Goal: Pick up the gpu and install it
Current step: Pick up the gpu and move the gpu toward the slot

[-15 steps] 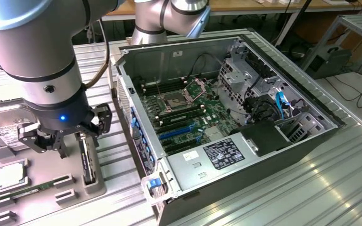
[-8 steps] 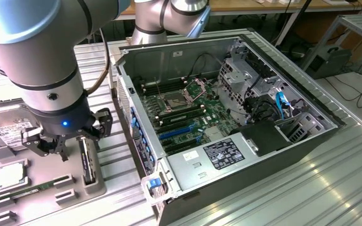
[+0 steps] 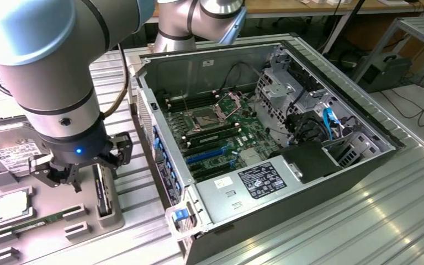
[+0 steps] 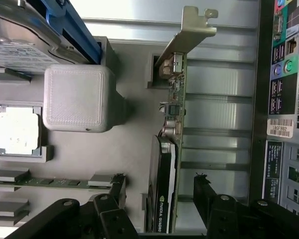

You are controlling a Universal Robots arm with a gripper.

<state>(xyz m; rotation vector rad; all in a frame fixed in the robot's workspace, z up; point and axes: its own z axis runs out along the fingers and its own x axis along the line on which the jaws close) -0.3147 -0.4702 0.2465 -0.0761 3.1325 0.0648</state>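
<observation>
Grey parts tray [image 3: 86, 223] beneath downward-pointing arm [image 3: 50, 77], end effector [image 4: 159, 186] wide open astride edge-standing gpu [image 4: 170, 149]

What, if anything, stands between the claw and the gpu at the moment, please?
Nothing visible does: the open claw is centred over the gpu, which stands on edge in the grey tray, with no object between them.

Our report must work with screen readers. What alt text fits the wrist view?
The open gripper straddles the gpu, which stands on edge in a grey parts tray. A processor chip and memory stick lie on one side of it, the rear ports of the computer case on the other.
</observation>
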